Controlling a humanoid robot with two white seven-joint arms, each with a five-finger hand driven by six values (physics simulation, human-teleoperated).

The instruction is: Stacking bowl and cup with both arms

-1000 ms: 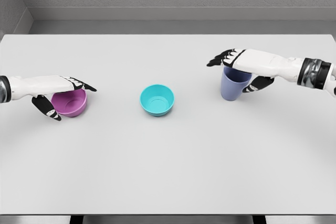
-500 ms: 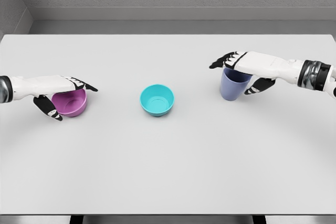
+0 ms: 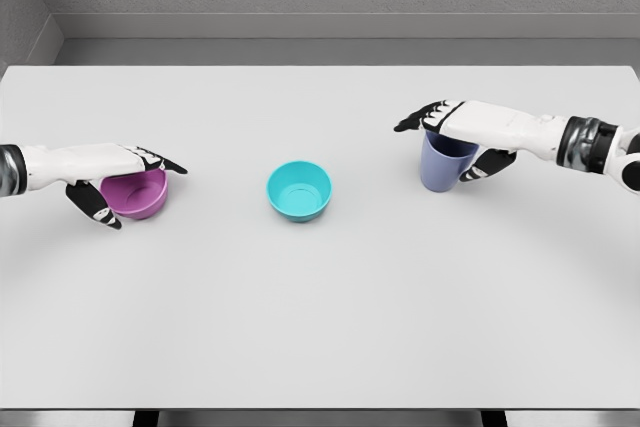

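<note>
A purple bowl [image 3: 138, 199] sits at the table's left. My left hand [image 3: 147, 195] clasps it, with the fingers lying across its rim and the thumb curled against its near side. A blue cup [image 3: 438, 171] stands upright at the right. My right hand [image 3: 432, 150] holds it, fingers reaching over its mouth and the thumb pressing its right wall. Between them, alone in the middle, stands a teal bowl [image 3: 299, 190], open side up, with neither hand near it.
The white table [image 3: 320, 317] spans the whole view. A grey wall runs behind its far edge, and its front edge lies at the bottom of the picture.
Both hands have shifted only slightly. The purple bowl and left hand edged a little up and right; the right arm drew in a bit around the cup.
</note>
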